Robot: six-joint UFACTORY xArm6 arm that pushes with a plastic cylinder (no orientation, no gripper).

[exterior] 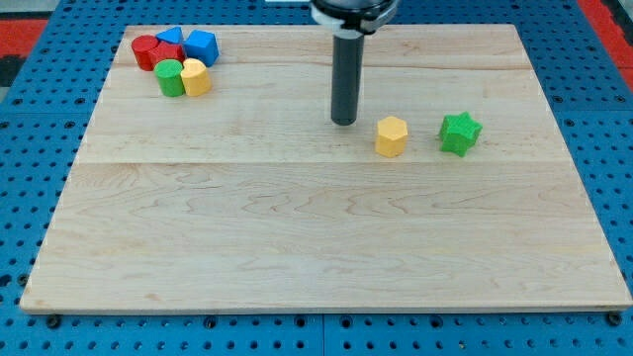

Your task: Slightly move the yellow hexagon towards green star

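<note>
Right of tool tip [344, 122] — yellow hexagon [392, 135]

Yellow hexagon [392, 135], green star [460, 133] — pale wooden board [297, 237], blue pegboard [30, 99] around.

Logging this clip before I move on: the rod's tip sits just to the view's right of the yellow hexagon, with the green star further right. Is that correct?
Not quite. The camera view shows my tip just to the view's left of the yellow hexagon, not its right, with a small gap between them. The green star does lie further to the view's right, beyond the hexagon.
</note>
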